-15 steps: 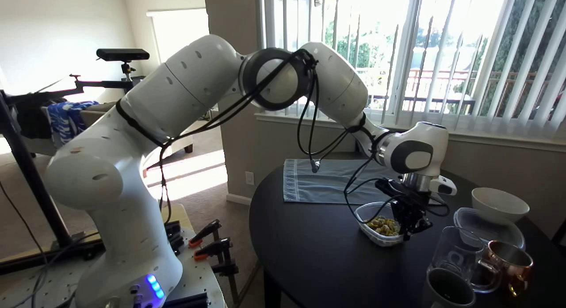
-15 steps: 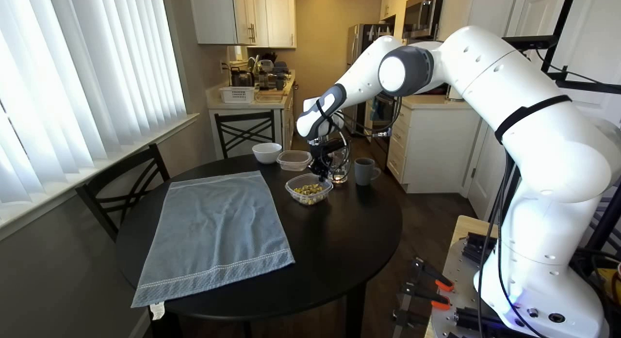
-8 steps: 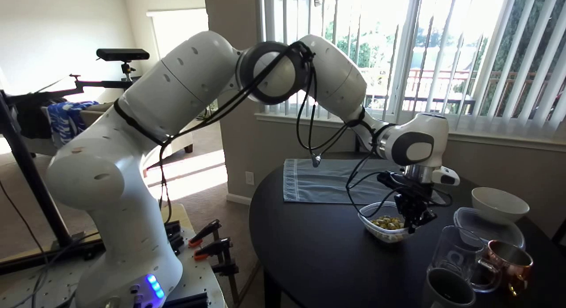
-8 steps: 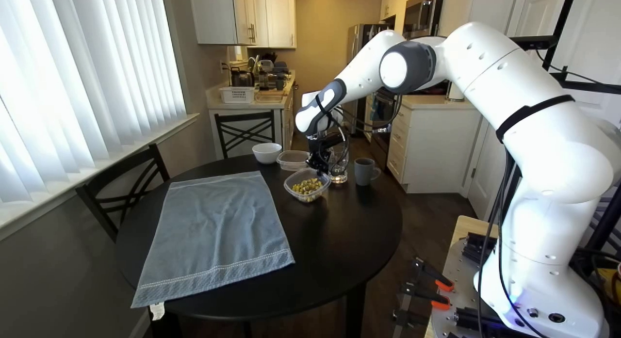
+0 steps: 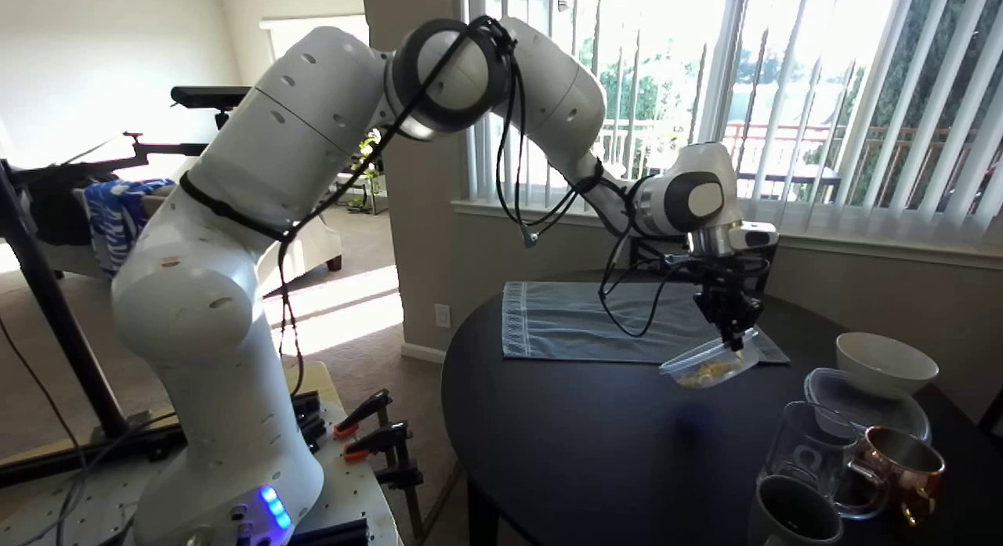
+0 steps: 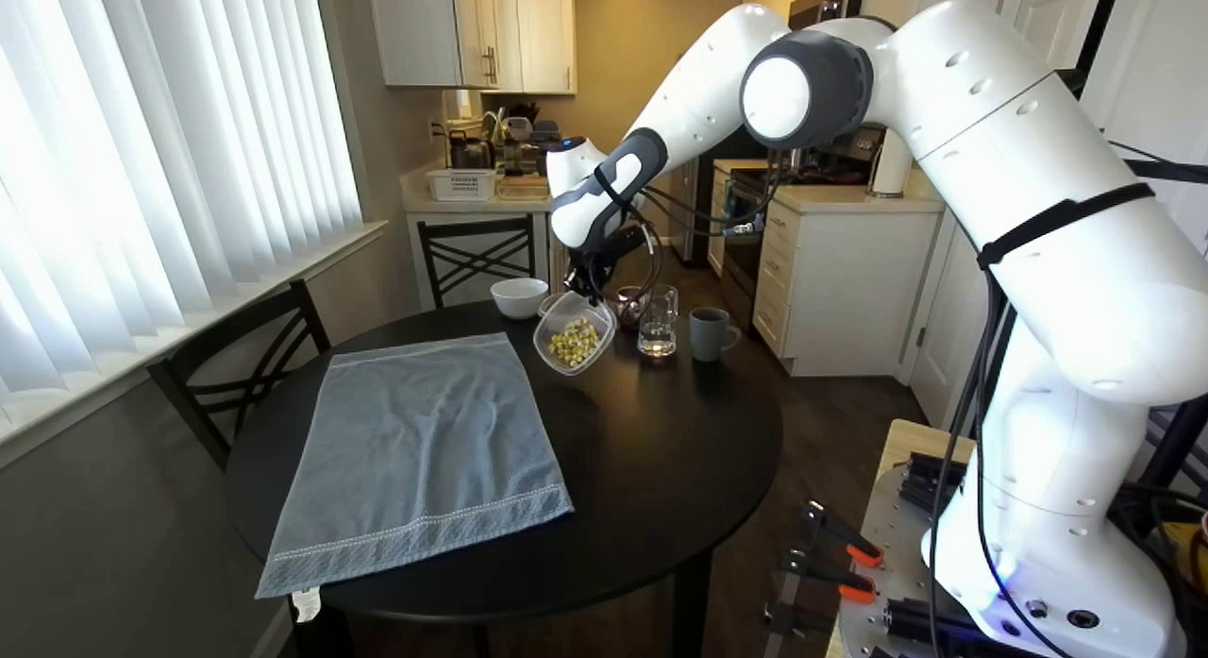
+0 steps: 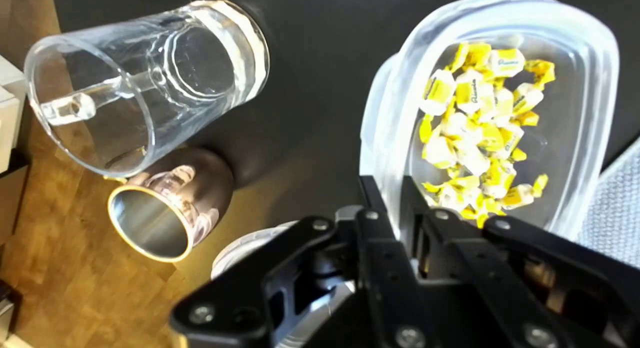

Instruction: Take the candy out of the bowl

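My gripper (image 5: 735,342) is shut on one rim of the bowl, a translucent container with a rounded-square rim (image 5: 678,363). It holds the bowl in the air above the dark table, tilted with the gripped side high. The candy (image 5: 713,370), a heap of yellow and white wrapped pieces, lies inside. In another exterior view the gripper (image 6: 595,297) grips the bowl's (image 6: 595,316) upper edge, and the candy (image 6: 573,343) sits inside. In the wrist view the two fingers (image 7: 394,183) straddle the wall of the bowl (image 7: 602,113); the candy (image 7: 472,113) is in it.
A blue-grey towel (image 6: 415,460) lies on the round table (image 6: 661,450). A round white bowl (image 5: 885,362), a clear container (image 5: 870,409), a glass mug (image 5: 807,448), a copper mug (image 5: 905,471) and a grey mug (image 6: 708,335) stand near the gripper's side of the table.
The gripper has risen with the bowl in it, lifting it off the table and toward the towel. The bowl has gone from nearly level to strongly tilted. The candy stays inside.
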### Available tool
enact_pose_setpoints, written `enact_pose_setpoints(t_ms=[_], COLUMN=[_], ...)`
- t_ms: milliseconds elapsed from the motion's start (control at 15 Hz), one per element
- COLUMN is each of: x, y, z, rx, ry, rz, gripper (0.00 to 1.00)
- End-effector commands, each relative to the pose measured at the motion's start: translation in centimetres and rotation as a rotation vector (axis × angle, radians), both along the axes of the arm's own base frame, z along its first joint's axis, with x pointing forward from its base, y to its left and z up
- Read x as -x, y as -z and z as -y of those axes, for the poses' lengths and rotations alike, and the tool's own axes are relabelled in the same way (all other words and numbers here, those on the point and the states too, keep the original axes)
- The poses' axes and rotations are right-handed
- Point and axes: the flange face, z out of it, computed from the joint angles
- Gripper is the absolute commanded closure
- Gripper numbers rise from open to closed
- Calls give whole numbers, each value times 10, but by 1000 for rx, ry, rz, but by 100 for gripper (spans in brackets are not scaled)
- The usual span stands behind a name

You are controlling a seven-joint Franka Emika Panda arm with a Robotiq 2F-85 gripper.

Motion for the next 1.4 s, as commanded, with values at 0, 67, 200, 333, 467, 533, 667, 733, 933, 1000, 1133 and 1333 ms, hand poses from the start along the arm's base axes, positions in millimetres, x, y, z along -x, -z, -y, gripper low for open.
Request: enact_pose_setpoints(t_ms=[0,67,200,333,467,533,667,733,933,1000,1133,1333], x=[2,-1,-5,-8,-14,-18,-26,-29,-37,-40,-41,-52], y=[-18,-21,-21,-23,-34,-40,-53,-58,-65,-66,-67,-62], z=[-22,-26,-34,-40,-54,-60,-72,-77,-89,-92,-107,-140], rx=[40,37,24,8,44,66,107,122,181,208,270,409], ry=[-27,-47,-86,-113,-97,-104,-116,-118,-111,-104,-92,-85], rz=[36,33,19,17,95,135,205,228,269,278,317,394], gripper=[97,97,97,97,97,97,97,97,97,97,97,97])
